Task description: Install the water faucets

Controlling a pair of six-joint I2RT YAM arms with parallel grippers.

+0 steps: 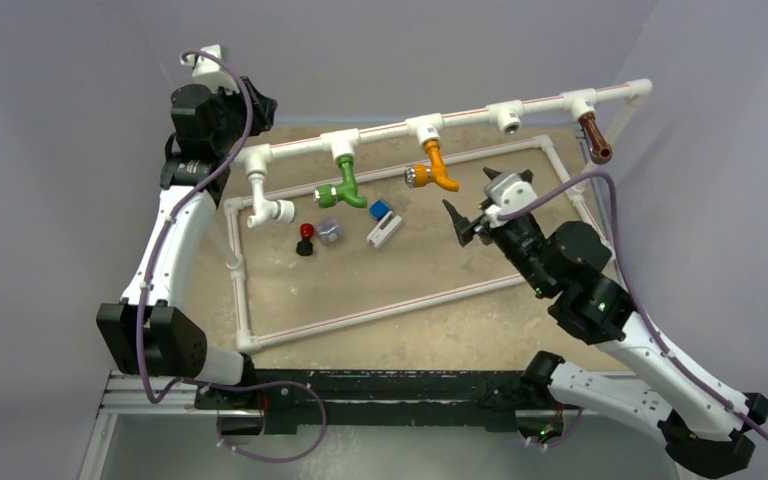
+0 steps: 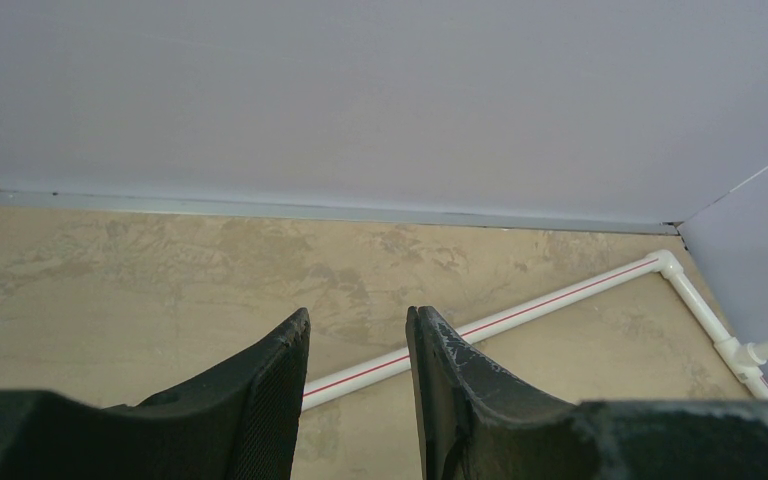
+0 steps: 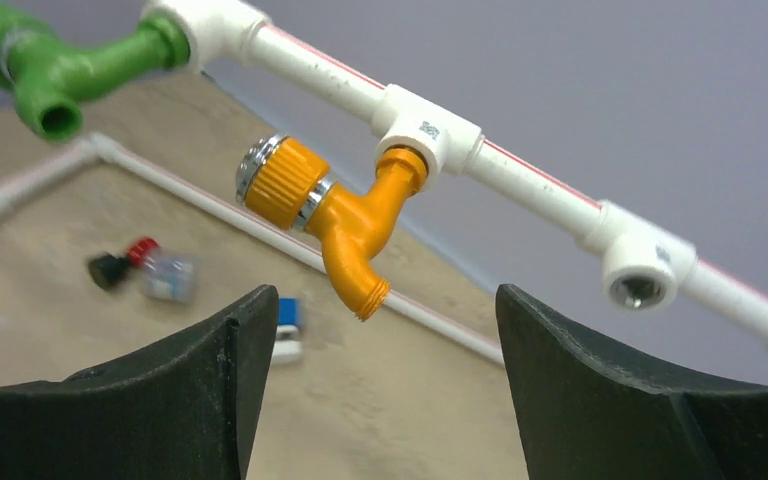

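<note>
Top external alone, brown faucet (image 1: 594, 135), right wrist, orange faucet (image 3: 345, 215) close

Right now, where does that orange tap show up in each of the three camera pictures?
Top external: the orange faucet hangs from the raised white pipe, upper centre.
Left wrist: not in it.
Right wrist: the orange faucet fills the centre.
Shared landmark: the white tee it screws into, with the green faucet to its left.
</note>
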